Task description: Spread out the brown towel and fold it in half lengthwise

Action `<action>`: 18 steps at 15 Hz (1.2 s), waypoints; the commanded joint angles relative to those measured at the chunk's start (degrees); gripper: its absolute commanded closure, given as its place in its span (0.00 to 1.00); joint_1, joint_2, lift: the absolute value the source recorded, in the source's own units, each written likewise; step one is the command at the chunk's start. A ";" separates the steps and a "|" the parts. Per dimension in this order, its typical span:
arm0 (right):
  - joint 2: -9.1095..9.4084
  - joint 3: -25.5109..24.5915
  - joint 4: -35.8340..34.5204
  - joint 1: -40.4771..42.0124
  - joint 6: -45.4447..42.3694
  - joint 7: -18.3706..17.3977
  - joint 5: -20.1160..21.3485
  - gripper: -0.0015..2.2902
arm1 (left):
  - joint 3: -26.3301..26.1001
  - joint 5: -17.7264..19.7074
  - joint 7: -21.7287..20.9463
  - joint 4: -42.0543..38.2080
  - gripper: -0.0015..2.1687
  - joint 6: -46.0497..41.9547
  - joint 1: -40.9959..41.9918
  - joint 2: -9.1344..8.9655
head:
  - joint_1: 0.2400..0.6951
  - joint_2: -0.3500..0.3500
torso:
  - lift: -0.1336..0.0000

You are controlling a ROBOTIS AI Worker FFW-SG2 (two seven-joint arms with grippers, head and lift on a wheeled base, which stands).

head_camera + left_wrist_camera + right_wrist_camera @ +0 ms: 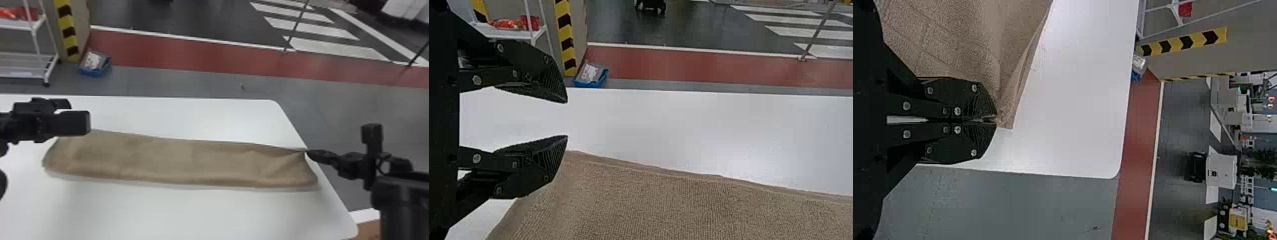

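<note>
So my right claw (307, 152) is closed on the far right corner of the brown towel (178, 161), pinching just a bit of it between the tips. My left claw (80, 113) is partly open, with nothing between its fingers, at the towel's far left corner. The towel's lying in a long strip across the white table (191, 213), left to right, with some creases fanning out from the corner I've got pinched.

No legible text, no readable labels or brands, no readable numbers or signs
</note>
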 commanded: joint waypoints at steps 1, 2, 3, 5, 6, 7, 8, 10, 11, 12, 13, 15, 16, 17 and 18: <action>0.09 0.00 0.22 0.02 -0.06 -0.09 -0.06 0.49 | -0.26 0.05 1.63 0.16 0.00 0.32 0.50 -0.01 | 1.00 0.08 | 0.07; 0.09 0.09 0.22 0.02 -0.06 -0.18 -0.06 0.49 | -0.26 0.05 2.33 0.16 0.00 0.32 0.50 -0.01 | 1.00 0.08 | 0.07; 0.09 0.09 0.13 0.02 -0.06 -0.18 -0.06 0.49 | -0.26 0.14 2.69 0.16 0.00 0.85 0.50 -0.01 | 1.00 0.08 | 0.07; 0.09 0.00 0.13 0.02 -0.06 -0.62 -0.06 0.49 | 0.01 0.23 2.86 0.07 0.01 0.85 0.67 0.07 | 1.00 0.08 | 0.07; 0.18 0.00 0.13 0.02 -0.06 -1.41 -0.06 0.48 | 0.18 0.23 2.95 0.07 0.01 0.85 0.76 0.07 | 1.00 0.08 | 0.07; 0.53 0.00 -0.04 0.11 0.12 -2.64 -0.32 0.35 | 0.36 0.23 3.04 -0.01 0.01 0.85 0.85 0.16 | 1.00 0.08 | 0.07; 1.05 -0.35 -0.39 0.19 0.47 -4.31 -0.76 0.17 | 0.54 0.31 3.21 -0.19 0.01 0.85 1.11 0.16 | 1.00 0.08 | 0.07; 1.76 -1.32 -1.01 0.19 0.82 -5.63 -1.29 0.03 | 1.06 0.49 3.12 -0.72 0.01 0.85 1.38 0.25 | 1.00 0.08 | 0.07; 2.29 -1.49 -2.33 0.46 1.00 -6.77 -3.40 0.03 | 1.33 0.75 3.12 -0.98 0.01 0.85 1.46 0.34 | 1.00 0.08 | 0.07; 2.72 -1.58 -3.82 0.81 1.35 -6.95 -4.10 0.03 | 1.68 1.11 2.51 -1.33 0.01 1.02 1.73 0.43 | 1.00 0.08 | 0.07; 3.25 -1.76 -5.32 1.16 2.05 -7.30 -4.19 0.03 | 2.47 1.63 1.45 -1.68 0.03 1.20 2.08 0.25 | 1.00 0.08 | 0.07; 3.60 -1.58 -7.87 2.57 3.10 -7.30 -4.19 0.03 | 2.82 5.41 -0.83 -3.00 0.07 8.05 1.99 0.34 | 1.00 0.09 | 0.07; 3.69 -1.32 -8.66 3.01 3.63 -7.30 -4.19 0.03 | 3.35 8.84 -2.94 -3.97 0.09 12.63 1.55 0.25 | 1.00 0.10 | 0.07; 3.96 -1.23 -9.18 3.27 3.46 -7.30 -4.10 0.03 | 3.61 12.62 -5.40 -4.85 0.10 19.13 0.67 0.16 | 1.00 0.11 | 0.07; 4.04 -1.23 -9.27 3.45 3.46 -7.21 -4.10 0.03 | 3.96 18.16 -8.04 -6.17 0.10 27.39 -0.12 0.07 | 1.00 0.12 | 0.07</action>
